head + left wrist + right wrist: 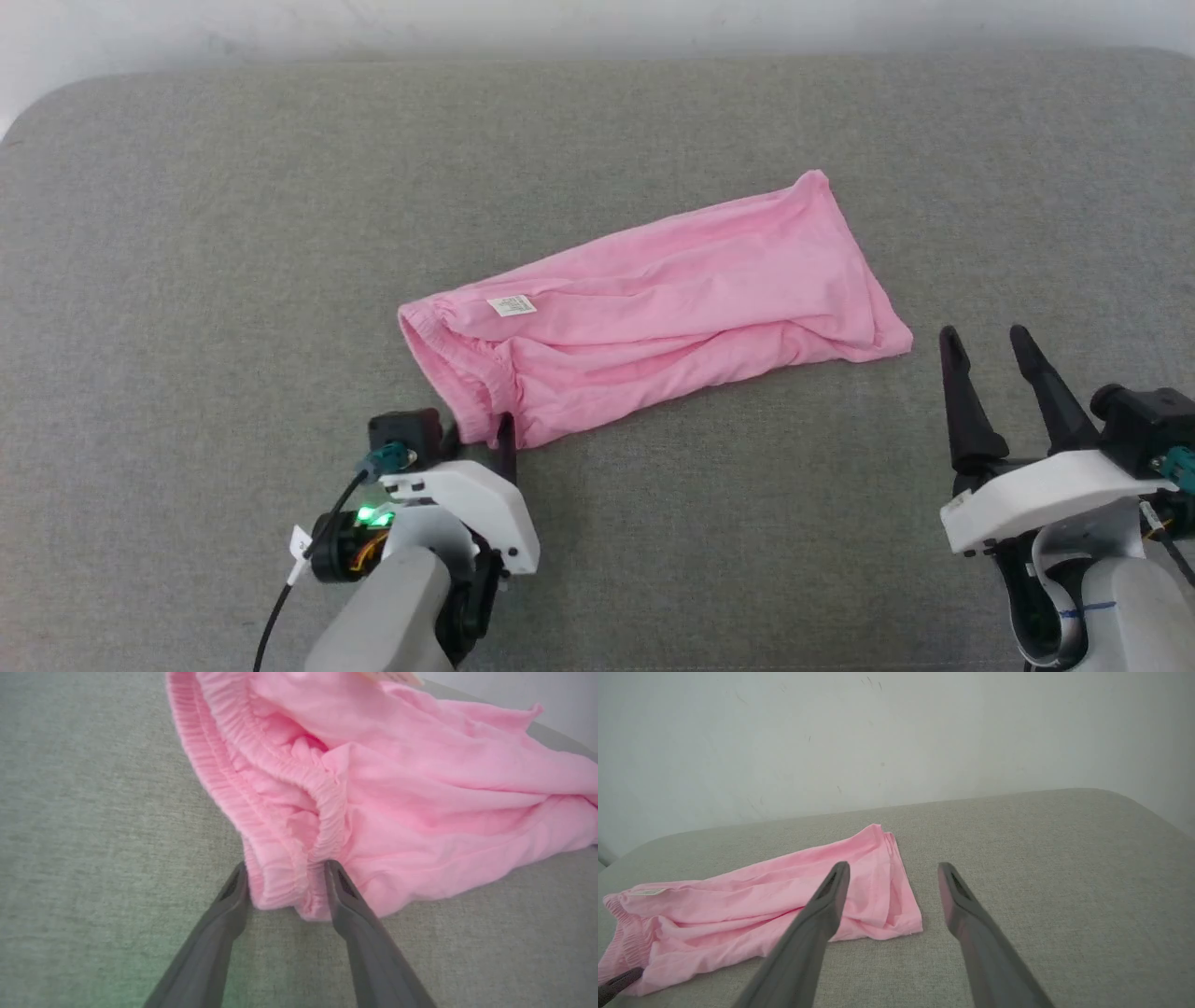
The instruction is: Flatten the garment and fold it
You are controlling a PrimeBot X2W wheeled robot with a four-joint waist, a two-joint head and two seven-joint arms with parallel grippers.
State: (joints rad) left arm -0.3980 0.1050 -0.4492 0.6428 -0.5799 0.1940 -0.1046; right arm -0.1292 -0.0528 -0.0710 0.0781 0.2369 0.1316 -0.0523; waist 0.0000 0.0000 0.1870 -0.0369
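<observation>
Jaws apart on both arms, left pair astride the garment's [672, 289] waistband [280, 877], label [392, 675] cropped in left wrist view.

The print on the small white sewn-in label [512, 305] of the light pink, thin cloth garment [653, 299] is too small to read. In the left wrist view this label is blurred and cut by the top edge. From the head view, the left gripper [478, 431] with its two long dark fingers is mostly hidden behind its own white housing [467, 504]. Whether the fingers press the gathered waistband [280, 877] between them, I cannot tell. In the right wrist view a dark fingertip [616, 983] is cut off by the left edge.
</observation>
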